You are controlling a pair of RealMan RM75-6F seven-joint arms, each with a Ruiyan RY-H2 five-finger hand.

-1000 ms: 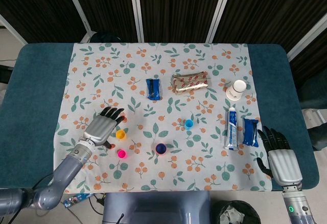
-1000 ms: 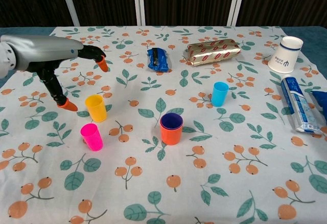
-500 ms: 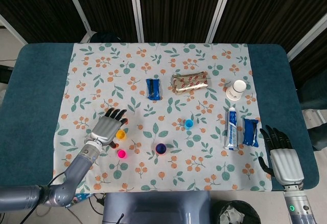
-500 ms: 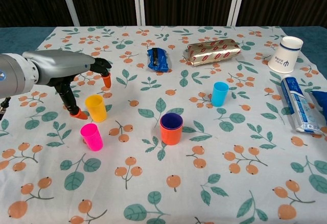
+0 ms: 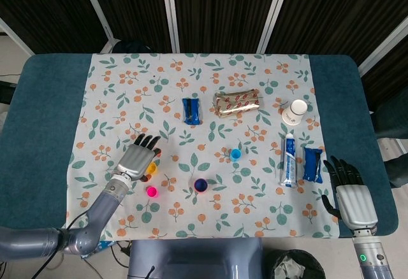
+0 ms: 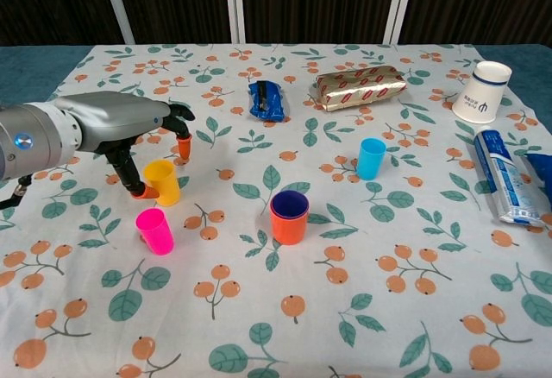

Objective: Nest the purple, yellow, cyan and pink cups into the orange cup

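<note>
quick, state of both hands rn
Left hand: open, fingers either side of the yellow cup, not yet gripping.
Right hand: open, holding nothing.

Head view looks straight down from high; chest view faces forward, lower and nearer; both share the tablecloth.

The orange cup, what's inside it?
A purple plastic cup sits nested inside the orange plastic cup; only its rim and dark inside show. Its lower part is hidden by the orange wall.
</note>
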